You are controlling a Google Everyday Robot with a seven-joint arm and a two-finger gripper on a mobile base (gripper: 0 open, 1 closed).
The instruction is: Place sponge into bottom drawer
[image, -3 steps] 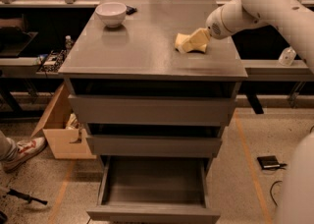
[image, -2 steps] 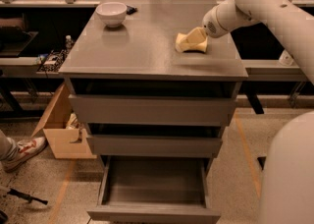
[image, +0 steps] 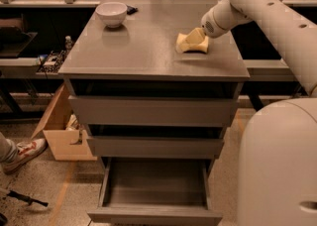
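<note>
The sponge (image: 189,43) is a small pale-yellow foam block lying on the right part of the grey cabinet top (image: 143,46). My gripper (image: 200,35) comes in from the right at the end of the white arm and is right at the sponge's right end, touching it. The bottom drawer (image: 156,190) is pulled out below, showing its deep grey tray with nothing in it. The two wider drawers above it are partly pulled out too.
A white bowl (image: 111,13) stands at the cabinet top's back left. My white arm and body (image: 277,160) fill the right side. An open cardboard box (image: 62,131) and a person's shoe (image: 22,153) lie on the floor at left. Benches run behind.
The arm has shifted a little to the left and nearer the camera, and its body fills more of the right side. The sponge stays in the same spot on the cabinet top.
</note>
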